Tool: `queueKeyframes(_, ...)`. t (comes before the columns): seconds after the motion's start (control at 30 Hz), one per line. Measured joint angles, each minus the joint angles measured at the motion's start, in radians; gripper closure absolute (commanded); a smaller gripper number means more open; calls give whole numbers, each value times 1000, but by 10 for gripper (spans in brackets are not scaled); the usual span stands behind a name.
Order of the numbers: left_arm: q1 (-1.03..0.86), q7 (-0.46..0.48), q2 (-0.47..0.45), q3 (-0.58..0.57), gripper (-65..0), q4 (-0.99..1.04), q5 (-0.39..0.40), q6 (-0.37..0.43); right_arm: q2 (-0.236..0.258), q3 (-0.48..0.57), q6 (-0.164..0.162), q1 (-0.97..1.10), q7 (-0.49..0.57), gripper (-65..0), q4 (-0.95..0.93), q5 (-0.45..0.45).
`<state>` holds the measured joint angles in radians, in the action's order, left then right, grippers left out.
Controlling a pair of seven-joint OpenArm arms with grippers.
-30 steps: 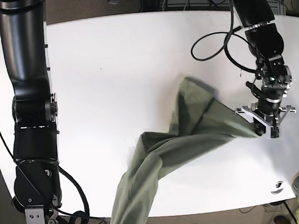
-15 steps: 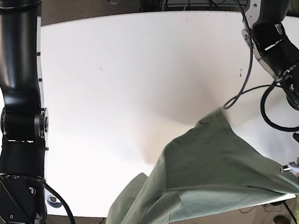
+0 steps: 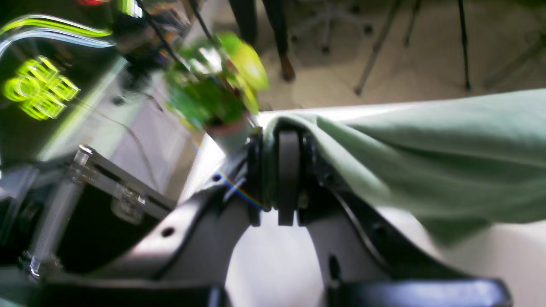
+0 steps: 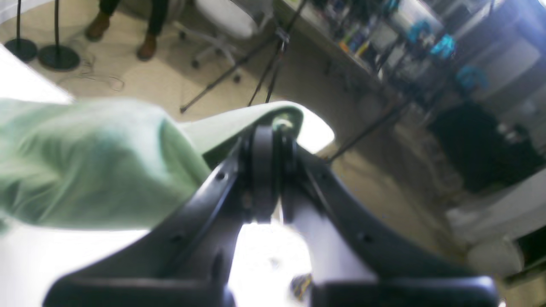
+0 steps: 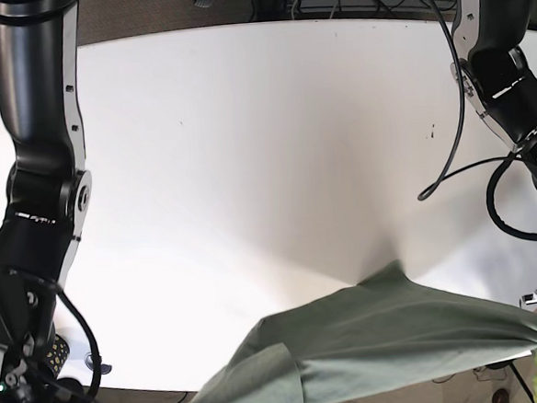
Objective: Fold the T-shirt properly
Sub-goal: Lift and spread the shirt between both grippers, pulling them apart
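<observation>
Across the base view, the white table [image 5: 246, 148] lies bare over most of its top, with open room from the far edge down to the near one. Along that near edge the green T-shirt [image 5: 397, 331] is stretched wide, one peak of cloth held above the tabletop while its lower hem hangs past the table's lip and out of frame at bottom left. At the near right corner, the left gripper [image 3: 283, 170] has its jaws clamped together on a corner of the shirt, the fabric draped over the pad and running off to the right. The right gripper [image 4: 266, 166] is likewise pinched shut on a folded cloth edge. Beyond the table's corner stands a blurred potted plant [image 3: 213, 85].
</observation>
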<state>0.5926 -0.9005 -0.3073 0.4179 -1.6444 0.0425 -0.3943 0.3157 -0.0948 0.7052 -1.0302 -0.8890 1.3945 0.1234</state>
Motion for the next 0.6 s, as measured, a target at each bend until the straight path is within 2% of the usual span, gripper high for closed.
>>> queueKeyframes(0.17,-81,1,-5,48,0,0,-6,-11,-17,-65,5,200,-37,0,121,0)
queueKeyframes(0.3,-158,3,0,76,0,0,-10,-38,-64,-136,2,334,-32,0,210,3)
queueKeyframes(0.5,-297,3,23,111,0,1,-8,-55,-100,-196,1,552,-39,0,328,-5)
queueKeyframes(0.6,-359,4,48,145,0,1,-5,-96,-127,-241,0,663,-31,0,399,2)
